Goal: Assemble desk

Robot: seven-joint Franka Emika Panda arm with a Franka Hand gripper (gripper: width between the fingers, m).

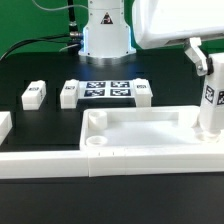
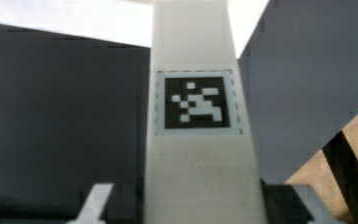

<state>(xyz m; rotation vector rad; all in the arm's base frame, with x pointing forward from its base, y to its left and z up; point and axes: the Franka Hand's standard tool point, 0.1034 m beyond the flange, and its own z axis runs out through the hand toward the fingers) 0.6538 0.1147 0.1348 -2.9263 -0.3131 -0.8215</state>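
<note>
The white desk top (image 1: 140, 132) lies tray-like at the front of the black table, with a round socket (image 1: 96, 143) at its near corner on the exterior view's left. My gripper (image 1: 198, 58) is shut on a white square leg (image 1: 210, 100) that stands upright at the top's near corner on the exterior view's right. In the wrist view the leg (image 2: 202, 60) fills the middle and shows its tag (image 2: 199, 100), with my gripper (image 2: 194, 205) closed around it and a finger (image 2: 99, 200) on either side. Two loose legs (image 1: 34, 94) (image 1: 68, 94) lie at the exterior view's left.
The marker board (image 1: 105, 90) lies in the middle of the table, with another leg (image 1: 142, 92) beside it. A white part (image 1: 4, 125) sits at the left edge. A long low white border wall (image 1: 40, 162) runs along the front. The robot base (image 1: 106, 35) stands behind.
</note>
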